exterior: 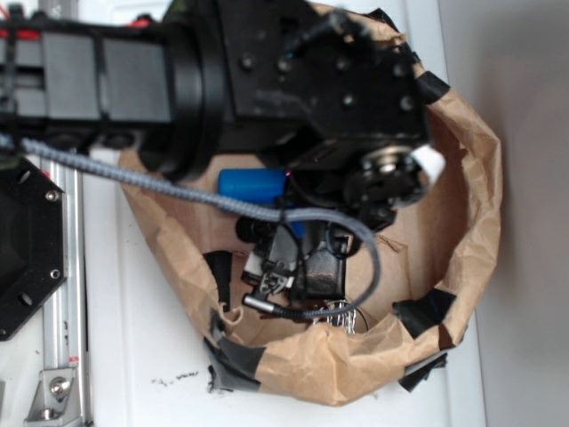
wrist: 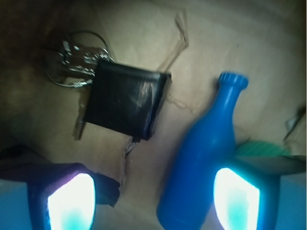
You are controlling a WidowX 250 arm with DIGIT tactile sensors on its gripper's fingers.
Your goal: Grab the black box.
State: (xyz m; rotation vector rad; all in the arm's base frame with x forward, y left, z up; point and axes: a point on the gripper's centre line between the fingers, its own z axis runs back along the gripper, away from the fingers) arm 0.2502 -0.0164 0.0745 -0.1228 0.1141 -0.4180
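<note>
Looking down from the wrist view, a brown paper bag (wrist: 230,43) forms the whole floor of the scene, its crumpled walls keeping a few loose items gathered together. At the far left lies a bunch of keys (wrist: 72,62) on a wire ring, touching the left edge of the black box (wrist: 125,100). That box sits flat and slightly rotated on the paper, left of centre, with a scuffed sheen across its top. To its right, well apart from it, a blue bottle (wrist: 201,167) lies on its side, neck pointing away, with a sliver of something green (wrist: 261,147) just beyond it.

The gripper (wrist: 153,199) hangs above the bag with its jaws spread wide; one finger (wrist: 72,201) shows near left, the other at near right overlaps the bottle (both glow bright in the blur). Nothing is held. The box lies farther off than the gap between the fingers and somewhat to its left, so a grasp likely needs a shift that way.
</note>
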